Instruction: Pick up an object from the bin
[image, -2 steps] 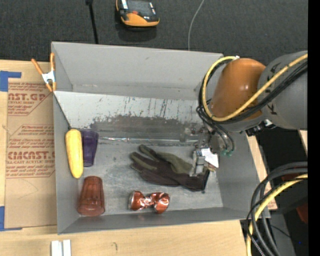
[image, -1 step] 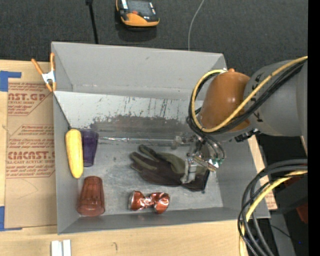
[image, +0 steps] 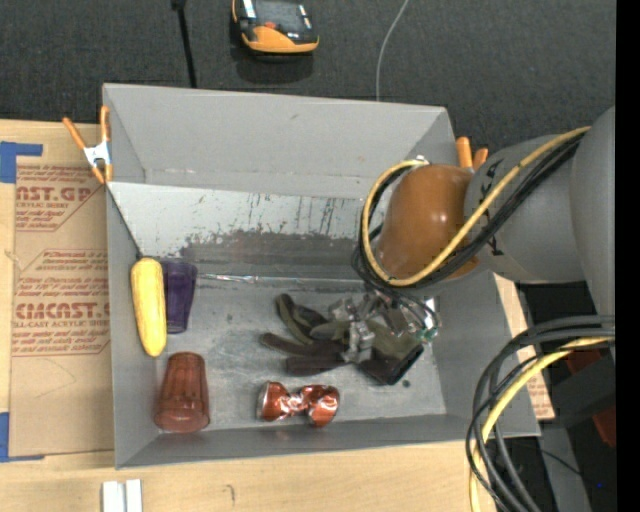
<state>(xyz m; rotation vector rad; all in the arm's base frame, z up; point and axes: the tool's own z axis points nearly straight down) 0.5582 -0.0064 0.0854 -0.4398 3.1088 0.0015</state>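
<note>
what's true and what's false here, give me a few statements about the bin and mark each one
1. A yellow banana-shaped thing lies at the left side of the bin. True.
2. A purple cup sits right beside it. True.
3. The crushed red can lies against the far wall. False: it lies by the near edge, at the bottom of the view.
4. The gripper is over the reddish-brown cup. False: it is at the right end of the dark glove in the middle; that cup lies on its side in the lower left corner.
</note>
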